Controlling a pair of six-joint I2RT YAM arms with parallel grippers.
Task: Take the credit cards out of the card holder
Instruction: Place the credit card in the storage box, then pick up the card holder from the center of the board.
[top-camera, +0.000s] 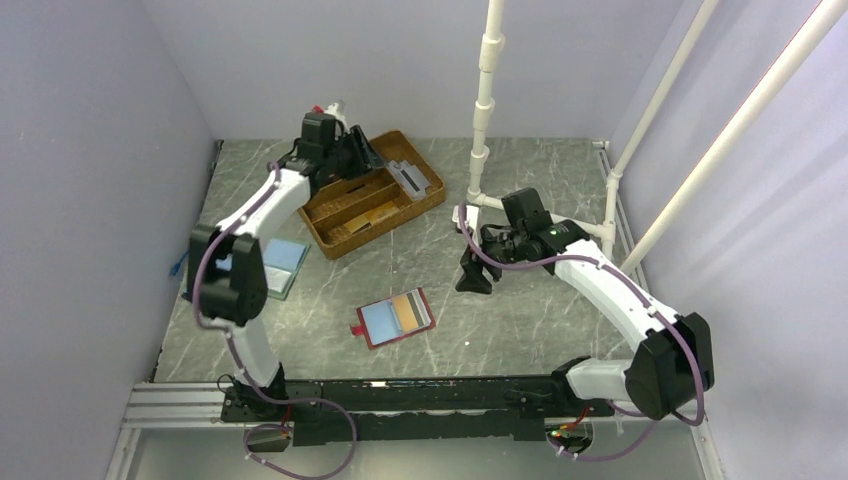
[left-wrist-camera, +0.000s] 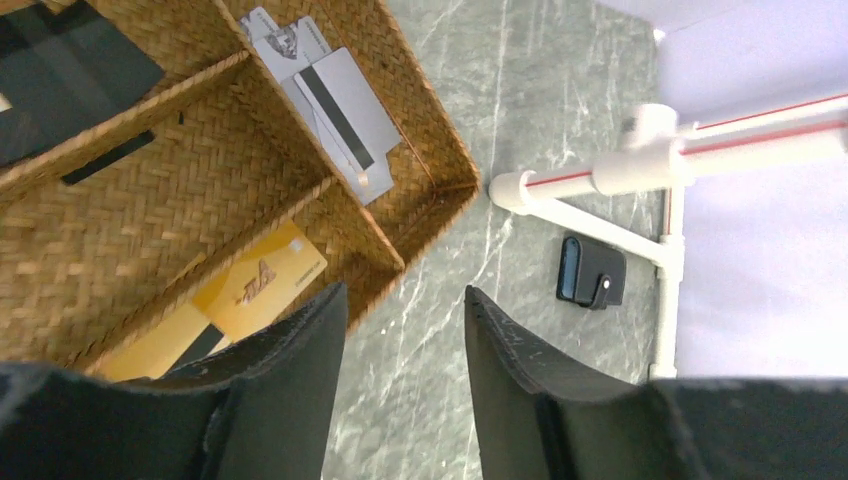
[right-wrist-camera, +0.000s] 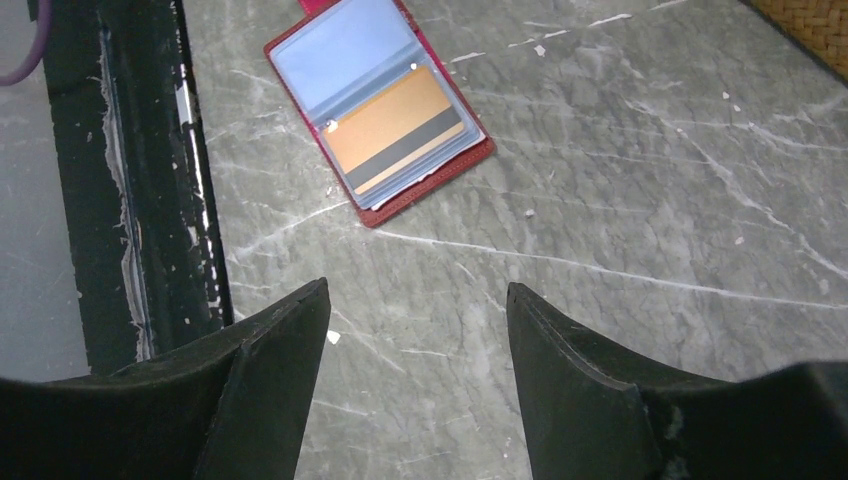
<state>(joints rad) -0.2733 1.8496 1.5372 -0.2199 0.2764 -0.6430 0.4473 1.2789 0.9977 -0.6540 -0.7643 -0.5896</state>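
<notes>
I see the card holder (top-camera: 397, 317) lying open on the table (top-camera: 520, 320) between the arms; long axis left-right, snap tab pointing left; a gold card (right-wrist-camera: 395, 140) sits pocketed inside; left gripper (left-wrist-camera: 405, 300) over the basket (left-wrist-camera: 432, 130), fingers parted, empty; right gripper (right-wrist-camera: 415, 295) likewise parted, empty.

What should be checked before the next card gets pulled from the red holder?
1. Left tool empty, jaws apart, above the wicker basket: ok.
2. Right tool empty, jaws apart: ok.
3. Card holder lies open on the table, pockets up: ok.
4. Holder emptied: not ok; a gold card sits in one pocket.
5. Cards in the basket lie inside its walls: ok; yellow card, silver cards.
6. Blue pocket beside the gold card empty: cannot tell.
</notes>
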